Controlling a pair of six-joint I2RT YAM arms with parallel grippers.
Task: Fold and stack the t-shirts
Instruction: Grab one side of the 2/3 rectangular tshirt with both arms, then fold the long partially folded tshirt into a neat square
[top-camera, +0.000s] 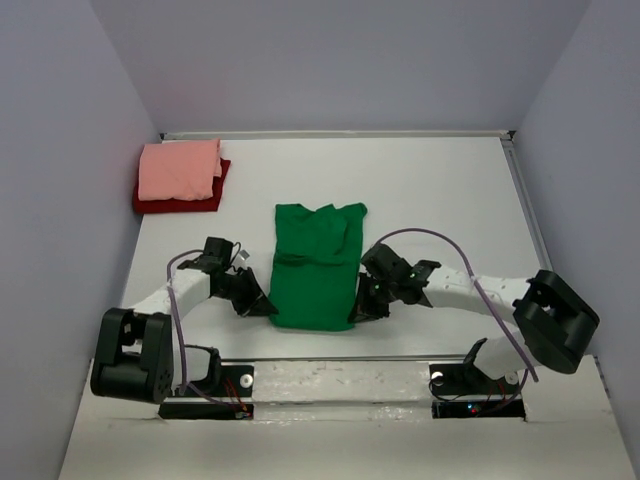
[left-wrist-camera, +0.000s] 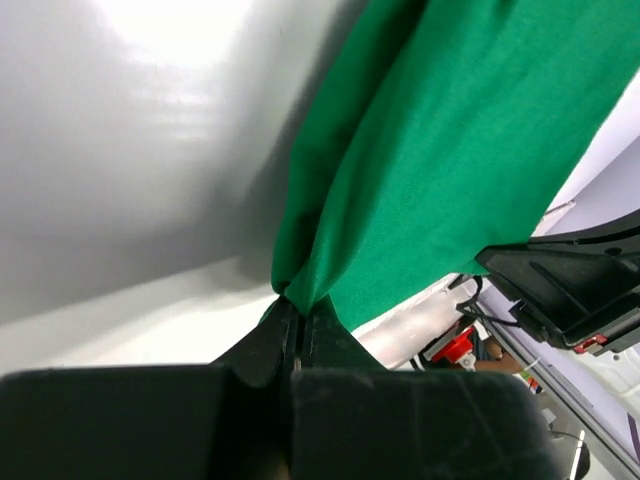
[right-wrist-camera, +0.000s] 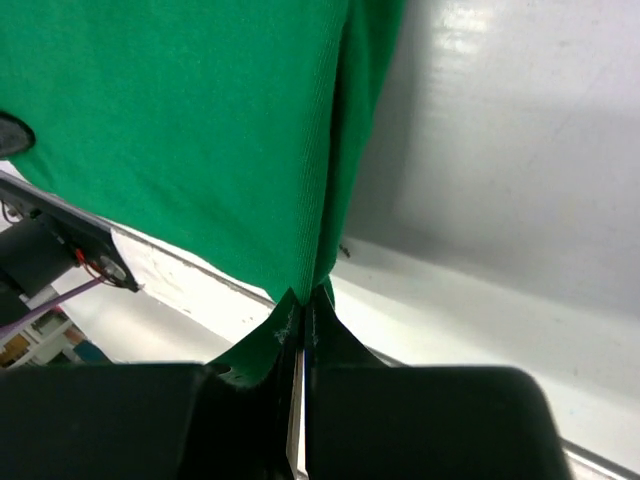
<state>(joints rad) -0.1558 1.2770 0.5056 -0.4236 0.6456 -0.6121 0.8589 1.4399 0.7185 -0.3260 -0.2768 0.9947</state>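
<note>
Top external, green t-shirt (top-camera: 315, 270) lengthwise near-to-far, collar far, left pincer (top-camera: 268, 307) and right pincer (top-camera: 358, 314) pinching its near corners

So we've got a plain white table (top-camera: 430, 190) with a slightly glossy top, boxed in by pale grey-lavender walls: a back wall (top-camera: 340, 60), a left wall (top-camera: 60, 150) and a right wall (top-camera: 590, 150). We can see a thin metal strip (top-camera: 340, 134) along the far edge where the top meets the back wall, and a similar rail (top-camera: 527, 200) going down the right side. Across the near edge there's a scuffed white ledge (top-camera: 340, 372), set off from the main surface by a dark seam.
</note>
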